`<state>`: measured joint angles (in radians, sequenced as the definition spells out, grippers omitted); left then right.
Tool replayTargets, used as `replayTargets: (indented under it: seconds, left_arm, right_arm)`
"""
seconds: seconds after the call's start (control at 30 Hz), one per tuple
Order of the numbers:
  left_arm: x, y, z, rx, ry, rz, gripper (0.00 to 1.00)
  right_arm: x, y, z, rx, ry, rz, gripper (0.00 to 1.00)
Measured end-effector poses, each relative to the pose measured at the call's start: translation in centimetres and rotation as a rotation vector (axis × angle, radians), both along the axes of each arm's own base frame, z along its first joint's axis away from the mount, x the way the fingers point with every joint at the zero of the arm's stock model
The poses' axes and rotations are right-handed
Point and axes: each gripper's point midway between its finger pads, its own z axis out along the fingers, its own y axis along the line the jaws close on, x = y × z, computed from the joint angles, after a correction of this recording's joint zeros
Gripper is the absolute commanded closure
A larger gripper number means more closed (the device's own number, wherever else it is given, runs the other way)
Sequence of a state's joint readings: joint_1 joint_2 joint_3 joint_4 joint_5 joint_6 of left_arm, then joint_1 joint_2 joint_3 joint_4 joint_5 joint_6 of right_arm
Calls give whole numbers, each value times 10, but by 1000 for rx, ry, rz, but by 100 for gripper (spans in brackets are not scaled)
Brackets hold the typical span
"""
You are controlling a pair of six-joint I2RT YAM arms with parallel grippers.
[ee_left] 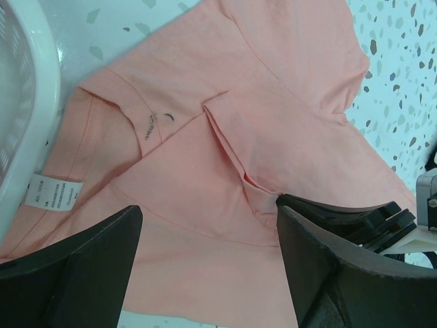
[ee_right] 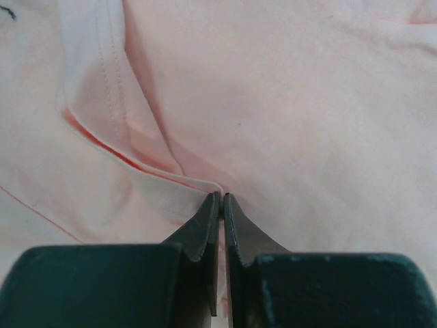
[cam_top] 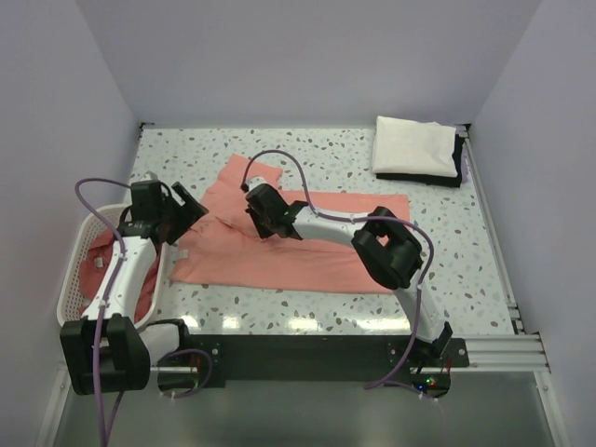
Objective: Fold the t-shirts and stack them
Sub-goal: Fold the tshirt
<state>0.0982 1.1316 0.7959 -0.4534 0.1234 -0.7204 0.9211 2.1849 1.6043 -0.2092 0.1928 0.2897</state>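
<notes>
A salmon-pink t-shirt [cam_top: 307,251] lies spread across the middle of the table. My right gripper [cam_top: 250,207] is down on its left part, shut on a raised fold of the cloth [ee_right: 136,157]; in the right wrist view the fingertips [ee_right: 222,197] pinch that hem edge tight. My left gripper [cam_top: 191,212] hovers open over the shirt's left end, jaws wide apart with only flat cloth [ee_left: 273,82] below them [ee_left: 208,215]. The white neck label [ee_left: 54,193] shows near the basket. More pink t-shirts [cam_top: 98,270] lie in the basket.
The white lattice basket [cam_top: 79,242] stands at the table's left edge, close beside my left arm. A folded white cloth on a dark one [cam_top: 416,149] sits at the back right corner. Walls close in the table on three sides.
</notes>
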Motion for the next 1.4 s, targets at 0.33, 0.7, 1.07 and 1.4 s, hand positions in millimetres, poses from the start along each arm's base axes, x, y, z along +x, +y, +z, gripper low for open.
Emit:
replayTargets:
  seconds: [0.33, 0.7, 1.07, 1.4]
  left_arm:
    - [-6, -1, -16, -4, 37, -2, 15]
    - [-6, -1, -22, -6, 45, -5, 15]
    - [-9, -2, -31, -10, 65, -8, 16]
    - [-8, -4, -34, -20, 68, -15, 15]
  right_arm:
    - [18, -14, 5, 10, -11, -72, 97]
    - [32, -24, 21, 42, -35, -133, 96]
    - [27, -37, 7, 17, -12, -160, 96]
    - [26, -43, 6, 18, -7, -194, 86]
